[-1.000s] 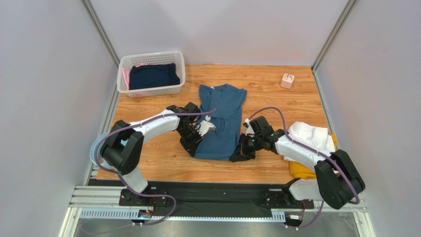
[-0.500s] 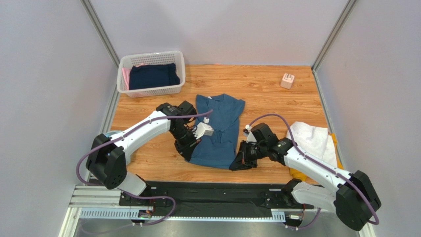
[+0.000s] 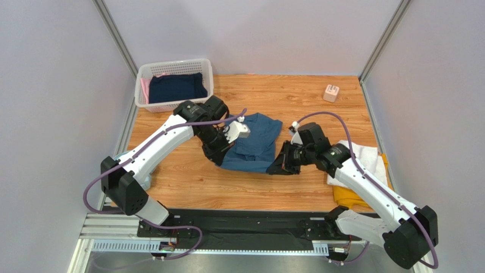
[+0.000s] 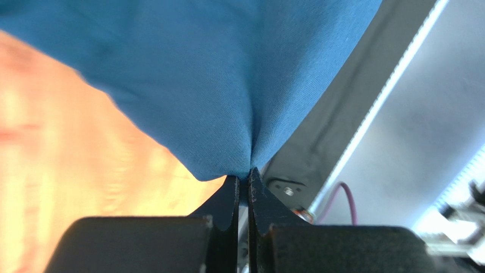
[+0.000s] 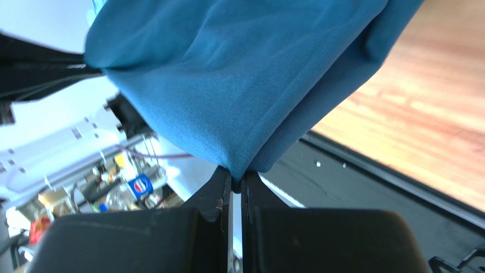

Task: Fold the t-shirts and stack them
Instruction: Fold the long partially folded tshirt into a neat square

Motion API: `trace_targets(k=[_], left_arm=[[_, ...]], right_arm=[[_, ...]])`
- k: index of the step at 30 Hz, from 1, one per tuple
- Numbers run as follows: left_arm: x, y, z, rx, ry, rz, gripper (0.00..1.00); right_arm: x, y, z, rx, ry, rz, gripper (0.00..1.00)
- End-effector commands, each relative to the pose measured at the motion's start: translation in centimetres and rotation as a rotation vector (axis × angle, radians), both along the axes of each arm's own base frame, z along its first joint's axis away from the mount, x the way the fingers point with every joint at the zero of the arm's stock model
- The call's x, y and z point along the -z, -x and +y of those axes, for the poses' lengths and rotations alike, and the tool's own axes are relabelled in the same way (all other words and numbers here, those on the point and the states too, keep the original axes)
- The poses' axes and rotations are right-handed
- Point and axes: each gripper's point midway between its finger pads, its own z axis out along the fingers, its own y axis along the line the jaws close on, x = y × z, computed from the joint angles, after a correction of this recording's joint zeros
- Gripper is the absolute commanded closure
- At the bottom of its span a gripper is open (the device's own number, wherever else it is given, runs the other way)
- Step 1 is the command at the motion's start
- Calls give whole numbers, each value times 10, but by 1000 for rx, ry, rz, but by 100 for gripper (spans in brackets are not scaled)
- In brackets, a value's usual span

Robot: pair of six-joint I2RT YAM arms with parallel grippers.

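Observation:
A teal-blue t-shirt (image 3: pixel 253 145) lies mid-table, its near part lifted and held up in the air. My left gripper (image 3: pixel 219 159) is shut on its near left corner, and the cloth (image 4: pixel 199 85) bunches into the fingertips. At the near right corner my right gripper (image 3: pixel 279 166) is shut on the hem, with cloth (image 5: pixel 239 85) hanging from its tips. A folded white t-shirt (image 3: pixel 361 156) rests on a mustard-yellow one (image 3: pixel 347 196) at the right edge.
A white lattice basket (image 3: pixel 147 103) at the back left holds dark navy and pink cloth. A small pale box (image 3: pixel 331 92) sits at the back right. Grey walls close in on both sides of the wooden table (image 3: pixel 188 182).
Both grippers have lifted the shirt's near hem straight up, so the shirt looks much shorter. Both arms have stretched out further.

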Motion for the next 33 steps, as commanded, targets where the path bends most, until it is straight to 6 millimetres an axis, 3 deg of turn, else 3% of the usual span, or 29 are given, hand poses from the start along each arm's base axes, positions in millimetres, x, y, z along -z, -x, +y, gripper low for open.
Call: trace_targets(k=[1, 7, 13, 16, 17, 23, 27, 33], left_arm=[[-22, -22, 5, -38, -52, -68, 100], [-29, -72, 2, -105, -80, -156, 100], [2, -129, -7, -164, -114, -87, 100], [6, -148, -14, -179, -105, -89, 100], [18, -155, -15, -180, -119, -66, 100], [37, -190, -24, -196, -139, -69, 100], [42, -212, -25, -217, -146, -104, 100], [69, -236, -22, -248, -183, -114, 100]], right_arm=[[-13, -33, -12, 45, 38, -65, 100], [-20, -76, -23, 110, 18, -102, 100], [-18, -117, -22, 141, 3, -110, 100], [-16, -133, -20, 150, -7, -117, 100], [-12, -142, -18, 151, -7, -111, 100], [-4, -184, -13, 168, -17, -113, 100], [23, -217, -11, 174, 3, -78, 100], [48, -260, 0, 148, -34, -28, 100]])
